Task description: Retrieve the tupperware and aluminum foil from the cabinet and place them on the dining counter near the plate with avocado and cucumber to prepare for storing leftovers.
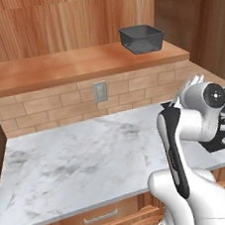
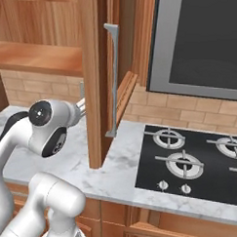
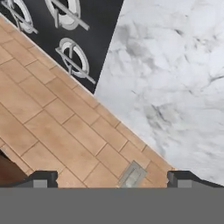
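The robot's two-finger hand (image 3: 112,178) has its dark tips spread wide apart, holding nothing. It faces a tan brick wall (image 3: 57,131) with a small grey outlet (image 3: 132,175), above a white-grey veined marble counter (image 3: 175,78). A black stove (image 3: 65,30) sits on that counter. Higher up, the small dark grey open-top plastic tupperware (image 1: 142,38) rests upright on the thick shelf board of the warm brown wooden cabinet (image 1: 79,66), near its right end.

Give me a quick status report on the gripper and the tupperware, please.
Gripper open, empty, facing the brick wall. Tupperware upright on cabinet shelf, untouched. Nothing between.
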Available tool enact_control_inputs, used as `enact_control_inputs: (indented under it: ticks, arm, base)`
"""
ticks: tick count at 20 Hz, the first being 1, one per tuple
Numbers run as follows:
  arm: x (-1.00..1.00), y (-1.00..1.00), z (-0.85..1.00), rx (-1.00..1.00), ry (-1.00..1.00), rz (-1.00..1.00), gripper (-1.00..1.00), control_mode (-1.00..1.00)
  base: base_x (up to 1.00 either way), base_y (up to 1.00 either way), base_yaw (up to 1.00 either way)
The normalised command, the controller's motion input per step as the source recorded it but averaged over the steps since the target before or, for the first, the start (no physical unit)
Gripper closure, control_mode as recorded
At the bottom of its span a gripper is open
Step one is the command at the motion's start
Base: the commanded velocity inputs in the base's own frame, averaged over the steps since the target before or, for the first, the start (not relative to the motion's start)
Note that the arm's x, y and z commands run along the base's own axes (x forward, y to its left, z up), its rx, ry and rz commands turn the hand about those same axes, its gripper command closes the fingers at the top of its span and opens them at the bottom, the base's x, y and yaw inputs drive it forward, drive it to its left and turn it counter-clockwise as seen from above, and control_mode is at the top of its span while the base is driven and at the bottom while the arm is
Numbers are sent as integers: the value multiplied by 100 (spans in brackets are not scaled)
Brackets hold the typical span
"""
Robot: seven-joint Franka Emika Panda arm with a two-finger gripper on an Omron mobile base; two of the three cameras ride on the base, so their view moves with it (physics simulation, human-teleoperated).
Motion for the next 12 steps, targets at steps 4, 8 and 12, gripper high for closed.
enact_control_inputs:
  ticks: [4, 8, 12]
  arm:
    - [0, 11, 57, 0, -15, 0, -100, -100]
    - [0, 23, 65, 0, -17, -2, -100, -100]
    - [0, 44, 68, 0, -16, -5, -100, -100]
  base:
    - [0, 0, 0]
    - [0, 0, 0]
    - [0, 0, 0]
